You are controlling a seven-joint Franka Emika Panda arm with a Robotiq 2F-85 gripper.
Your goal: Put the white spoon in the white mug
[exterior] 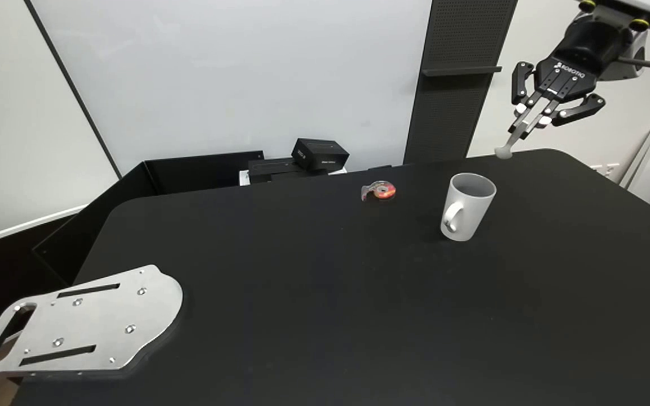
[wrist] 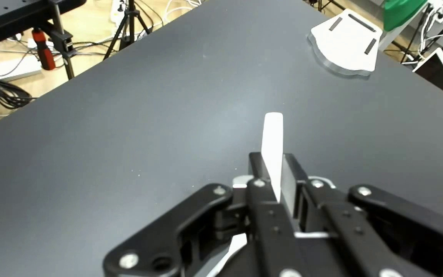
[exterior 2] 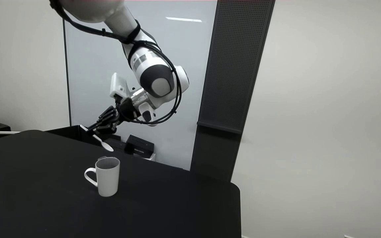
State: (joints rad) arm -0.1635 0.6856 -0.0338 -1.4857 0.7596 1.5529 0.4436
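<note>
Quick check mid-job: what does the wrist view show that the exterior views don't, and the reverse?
Only the wrist view: a tripod, a floor cable coil, a red-and-black handle and a green item.

Only the exterior views: the dark perforated panel, the white mug seen whole, and clearly, the bowl of the white spoon.

Both: the dark table, the pale slotted plate, and the spoon's handle between the fingers. Whether the wrist view catches any mug, I can't tell.
</note>
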